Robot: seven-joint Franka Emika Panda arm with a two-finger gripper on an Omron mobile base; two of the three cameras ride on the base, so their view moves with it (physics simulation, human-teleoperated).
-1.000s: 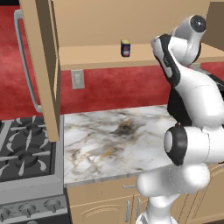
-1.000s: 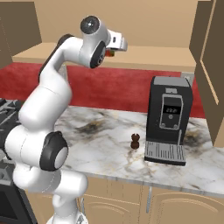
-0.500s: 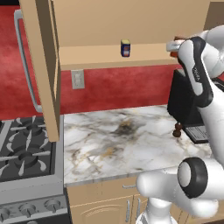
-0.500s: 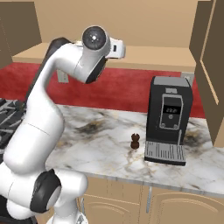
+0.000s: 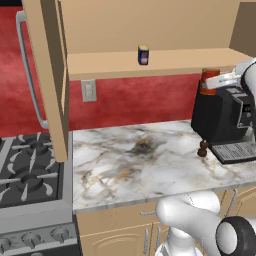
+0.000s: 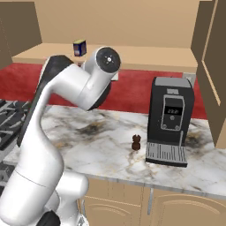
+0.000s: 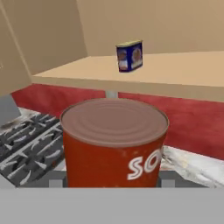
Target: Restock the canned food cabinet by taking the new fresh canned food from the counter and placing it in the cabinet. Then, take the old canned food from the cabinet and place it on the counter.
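The old canned food (image 7: 114, 144), red-orange with a ribbed brownish top and white lettering, stands upright, clamped in the gripper (image 5: 214, 80) above the counter. The blue can (image 5: 143, 55) sits upright on the cabinet shelf (image 5: 110, 65).

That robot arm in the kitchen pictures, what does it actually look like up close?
The arm is made of smooth, glossy white rounded shells, thick like bent tubes. Dark grey bands show where the segments meet, and one joint ends in a round dark cap with a small light mark at its centre. The gripper at the end is pale grey-white. No loose cables show.
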